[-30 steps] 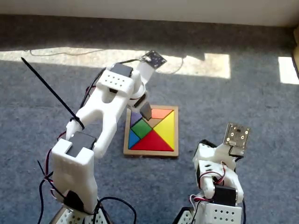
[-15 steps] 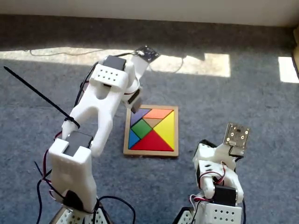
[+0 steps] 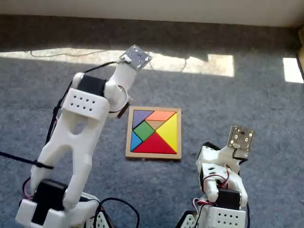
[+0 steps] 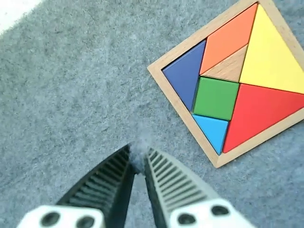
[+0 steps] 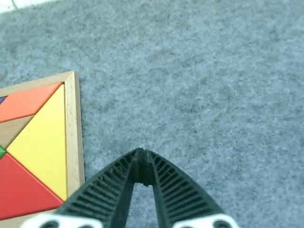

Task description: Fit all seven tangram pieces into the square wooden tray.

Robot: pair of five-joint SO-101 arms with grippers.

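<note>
High view: the tray [image 3: 152, 156] lies just beside the left gripper [image 3: 123, 110], and 7 coloured pieces [image 3: 164, 130] fill it.

Left wrist view: the left gripper [image 4: 137, 159] is all but closed and empty over carpet [image 4: 71, 85] — the tray [image 4: 188, 117] sits near, ahead of its tips.

Right wrist view: the right gripper [image 5: 141, 156] is pinched closed and holds nothing, with the tray [image 5: 72, 128] near.

Probably only a flushness check remains — keep both grippers off the rim.
</note>
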